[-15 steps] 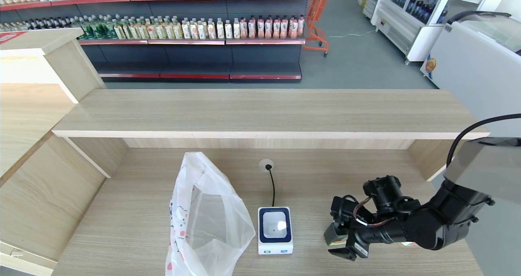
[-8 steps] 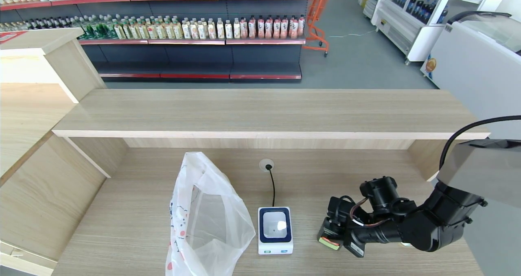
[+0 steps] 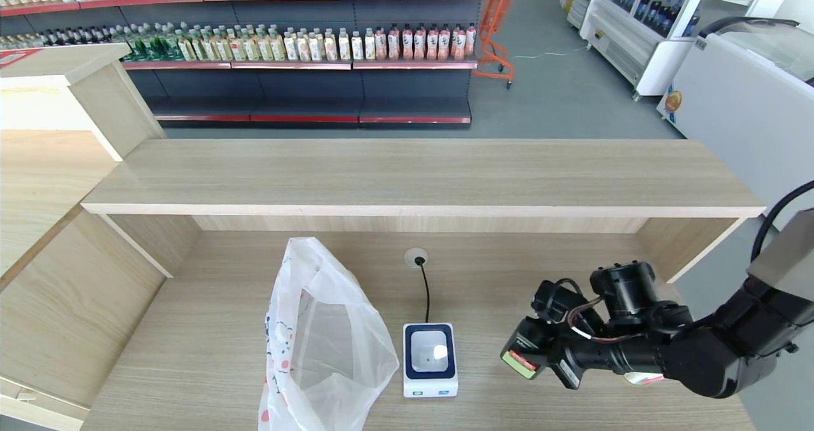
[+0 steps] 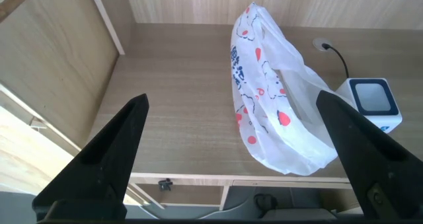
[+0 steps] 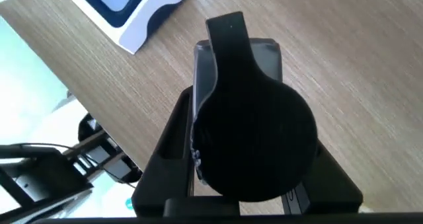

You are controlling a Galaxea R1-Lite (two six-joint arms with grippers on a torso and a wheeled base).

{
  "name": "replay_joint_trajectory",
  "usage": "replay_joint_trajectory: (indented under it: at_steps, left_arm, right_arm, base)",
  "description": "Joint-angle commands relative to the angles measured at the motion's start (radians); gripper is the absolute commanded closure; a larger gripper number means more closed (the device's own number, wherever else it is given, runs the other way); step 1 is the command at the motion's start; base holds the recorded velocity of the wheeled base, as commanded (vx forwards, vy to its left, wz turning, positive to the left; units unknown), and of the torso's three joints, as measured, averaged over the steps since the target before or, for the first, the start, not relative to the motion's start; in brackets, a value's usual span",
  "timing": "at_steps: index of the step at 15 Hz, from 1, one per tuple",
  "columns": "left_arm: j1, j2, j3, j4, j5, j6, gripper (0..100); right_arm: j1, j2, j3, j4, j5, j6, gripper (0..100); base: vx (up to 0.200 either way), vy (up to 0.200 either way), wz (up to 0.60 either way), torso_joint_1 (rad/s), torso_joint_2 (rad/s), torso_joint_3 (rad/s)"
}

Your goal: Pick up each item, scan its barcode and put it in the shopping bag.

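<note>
Now the right claw (image 3: 529, 349), closed on a small dark bottle (image 3: 519, 362), has lifted it off the desk (image 3: 210, 329) just right of the barcode scanner (image 3: 430, 358), labelled end tilted leftward, so scanning seems next.

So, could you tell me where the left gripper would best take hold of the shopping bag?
Probably the raised top edge of the shopping bag, from the robot's left: it stands clear of the counter, and the scanner crowds the other side.
</note>
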Motion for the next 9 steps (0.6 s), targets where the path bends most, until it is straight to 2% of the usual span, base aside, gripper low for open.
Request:
replay_joint_trajectory:
  at_steps: [1, 2, 4, 5, 6, 7, 8, 9]
  left_arm:
    - [0.000, 0.000, 0.000, 0.000, 0.000, -0.002, 0]
    - [0.000, 0.000, 0.000, 0.000, 0.000, 0.000, 0]
    - [0.000, 0.000, 0.000, 0.000, 0.000, 0.000, 0]
    - [0.000, 0.000, 0.000, 0.000, 0.000, 0.000, 0]
    - [0.000, 0.000, 0.000, 0.000, 0.000, 0.000, 0]
    - [0.000, 0.000, 0.000, 0.000, 0.000, 0.000, 0]
    - [0.000, 0.000, 0.000, 0.000, 0.000, -0.002, 0]
    - [0.000, 0.000, 0.000, 0.000, 0.000, -0.002, 0]
  right_arm:
    - [-0.098, -0.334, 0.157, 0.001, -0.024, 0.145, 100]
    - [-0.157, -0.385, 0.185, -0.005, -0.027, 0.095, 100]
    - [-0.258, -0.457, 0.206, -0.086, -0.019, -0.192, 100]
    - [-0.269, -0.490, 0.212, -0.137, 0.004, -0.336, 100]
    - [-0.269, -0.512, 0.214, -0.160, 0.106, -0.478, 100]
    - [-0.269, -0.513, 0.212, -0.158, 0.254, -0.652, 100]
    - [-0.265, -0.504, 0.214, -0.134, 0.407, -0.855, 100]
    - [-0.255, -0.501, 0.211, -0.048, 0.510, -1.110, 100]
  base:
    - [0.000, 0.000, 0.00, 0.000, 0.00, 0.000]
    - [0.000, 0.000, 0.00, 0.000, 0.00, 0.000]
    - [0.000, 0.000, 0.00, 0.000, 0.00, 0.000]
    - [0.000, 0.000, 0.00, 0.000, 0.00, 0.000]
    - [0.000, 0.000, 0.00, 0.000, 0.00, 0.000]
    - [0.000, 0.000, 0.00, 0.000, 0.00, 0.000]
    - [0.000, 0.000, 0.00, 0.000, 0.00, 0.000]
    - [0.000, 0.000, 0.00, 0.000, 0.00, 0.000]
